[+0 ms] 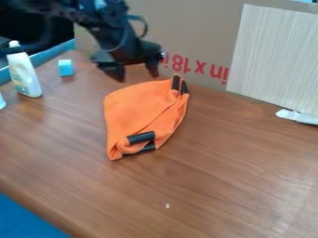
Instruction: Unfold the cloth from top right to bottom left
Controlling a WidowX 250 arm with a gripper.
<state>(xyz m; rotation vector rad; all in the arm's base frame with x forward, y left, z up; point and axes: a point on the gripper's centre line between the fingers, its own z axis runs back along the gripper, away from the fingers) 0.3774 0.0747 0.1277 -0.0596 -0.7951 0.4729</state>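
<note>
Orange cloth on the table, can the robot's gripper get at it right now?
Probably yes: the gripper hangs near the far edge of the orange cloth, open, with nothing visible in the way, though the cardboard behind might limit its room.

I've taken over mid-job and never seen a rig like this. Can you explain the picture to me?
It is one view, from a fixed camera looking down at a slant. The black machine at upper left is a robot arm; its pincer is its two-fingered hand, open and holding nothing, just beyond the cloth's far edge. The orange cloth, with dark strips at two ends, lies partly folded on the wooden table. At left are a white bottle and a small blue block. Cardboard stands behind.
</note>
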